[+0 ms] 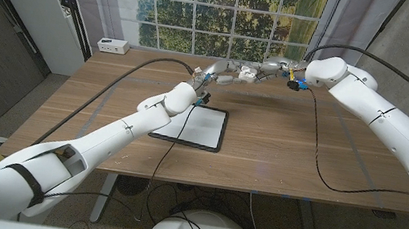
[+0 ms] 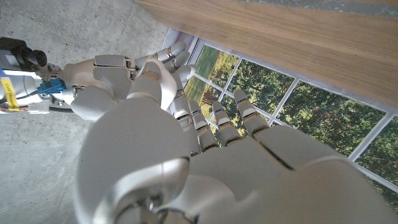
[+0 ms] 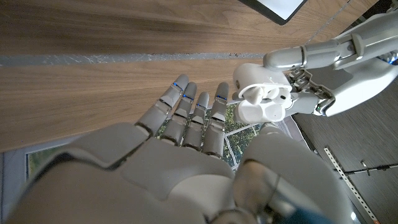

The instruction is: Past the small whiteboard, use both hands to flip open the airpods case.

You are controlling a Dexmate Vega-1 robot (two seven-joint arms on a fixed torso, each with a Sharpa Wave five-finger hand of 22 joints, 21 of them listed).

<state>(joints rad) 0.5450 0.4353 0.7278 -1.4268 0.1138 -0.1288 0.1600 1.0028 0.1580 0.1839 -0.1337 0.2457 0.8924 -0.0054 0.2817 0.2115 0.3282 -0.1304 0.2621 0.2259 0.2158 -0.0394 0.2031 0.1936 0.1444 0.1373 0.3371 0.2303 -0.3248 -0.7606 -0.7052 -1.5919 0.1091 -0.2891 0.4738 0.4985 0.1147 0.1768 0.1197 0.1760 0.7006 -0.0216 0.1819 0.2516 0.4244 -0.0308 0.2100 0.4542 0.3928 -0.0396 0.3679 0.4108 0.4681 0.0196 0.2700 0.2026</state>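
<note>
The white airpods case (image 3: 261,96) is held in the air beyond the small whiteboard (image 1: 191,123), above the far part of the table. Its lid stands flipped open and an earbud shows inside. My left hand (image 1: 214,74) grips the case; its fingers (image 3: 305,93) close on one side of it. My right hand (image 1: 272,67) reaches in from the other side with its fingers (image 3: 186,112) stretched out straight beside the case, the nearest one against it. In the right wrist view the case (image 2: 155,71) sits between my left hand (image 2: 205,155) and my right hand (image 2: 102,78).
The wooden table (image 1: 280,150) stretches wide around the whiteboard. A black cable (image 1: 317,148) hangs from my right arm across its right half. A white power strip (image 1: 112,45) sits at the far left corner. A window picture (image 1: 220,11) hangs behind the table.
</note>
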